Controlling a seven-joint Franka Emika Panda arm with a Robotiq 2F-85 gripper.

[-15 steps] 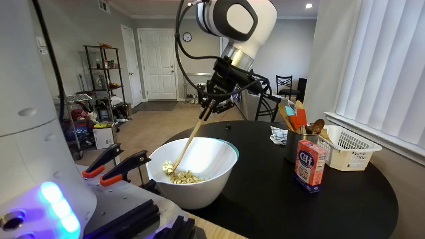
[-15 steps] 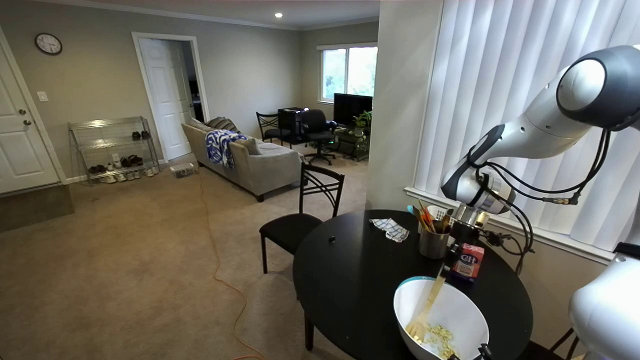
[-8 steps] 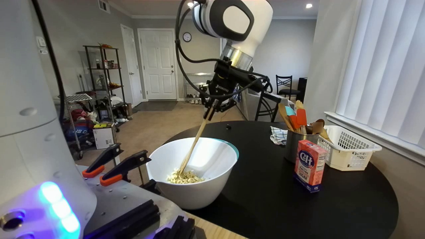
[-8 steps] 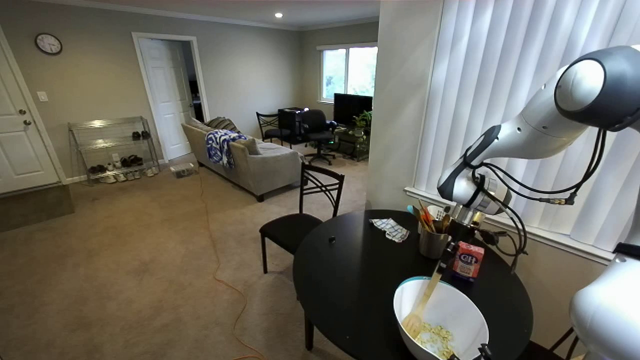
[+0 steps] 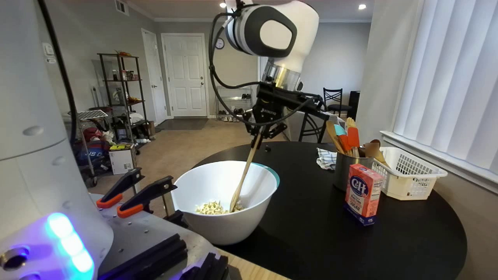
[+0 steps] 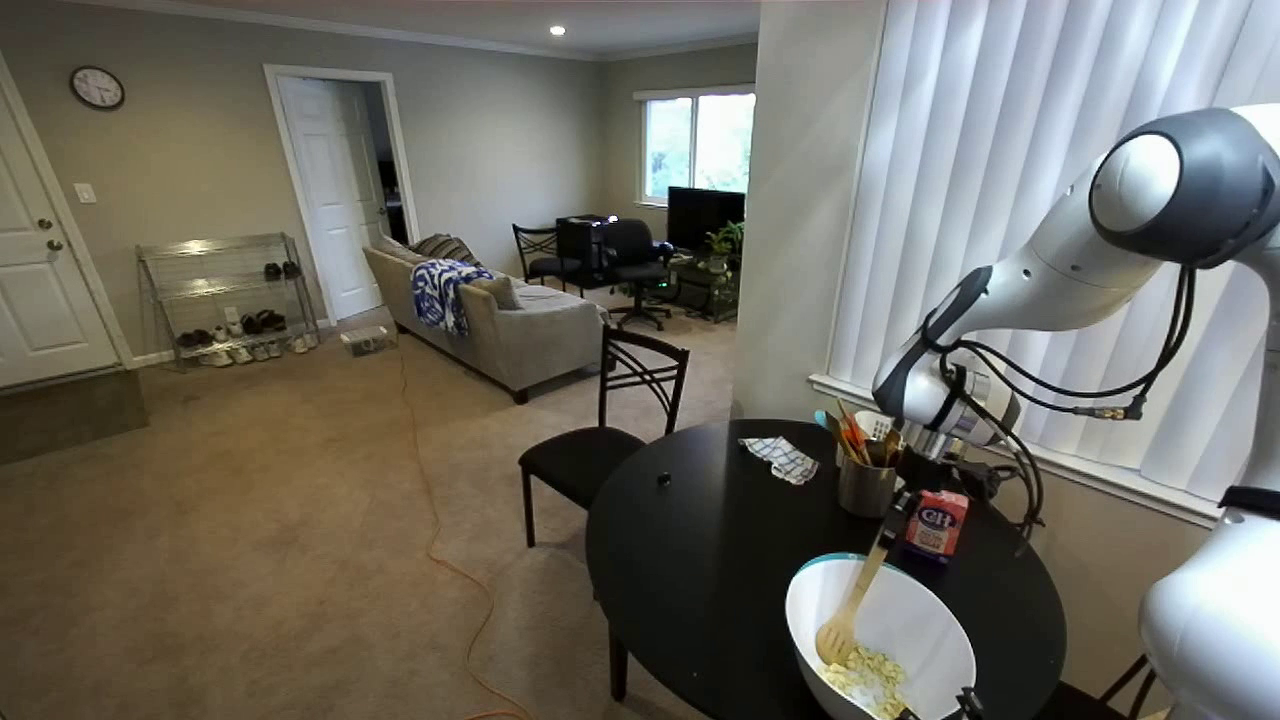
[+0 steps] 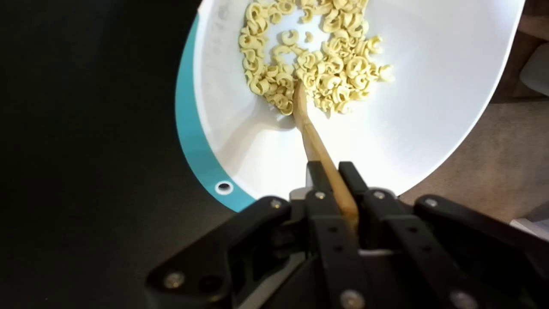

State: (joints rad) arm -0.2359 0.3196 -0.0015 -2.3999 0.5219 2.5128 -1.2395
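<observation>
My gripper [image 7: 332, 172] is shut on the handle of a wooden spoon [image 7: 316, 139], which passes between the two black fingers. The spoon slants down into a large white bowl [image 5: 233, 228] with a teal rim section. Its lower end touches curled pasta pieces [image 7: 343, 71] on the bowl's bottom. In the wrist view the pasta lies in a loose ring around a barer white patch. An exterior view shows the slotted spoon head [image 6: 836, 640] beside the pasta. The gripper stays above the rim, and the handle's top end is partly hidden by the fingers.
On the black round table [image 5: 311, 241] stand a pink sugar box [image 5: 363, 194], a metal utensil pot [image 5: 352, 171] and a white basket [image 5: 412, 175]. A checked cloth [image 6: 780, 458] lies farther back. Black clamps [image 5: 149, 194] sit near the bowl; a chair [image 6: 600, 450] adjoins the table.
In an exterior view the gripper has moved right and slightly down. The spoon's lower end has swept rightward through the pasta, and the handle stands steeper. The grip is unchanged.
</observation>
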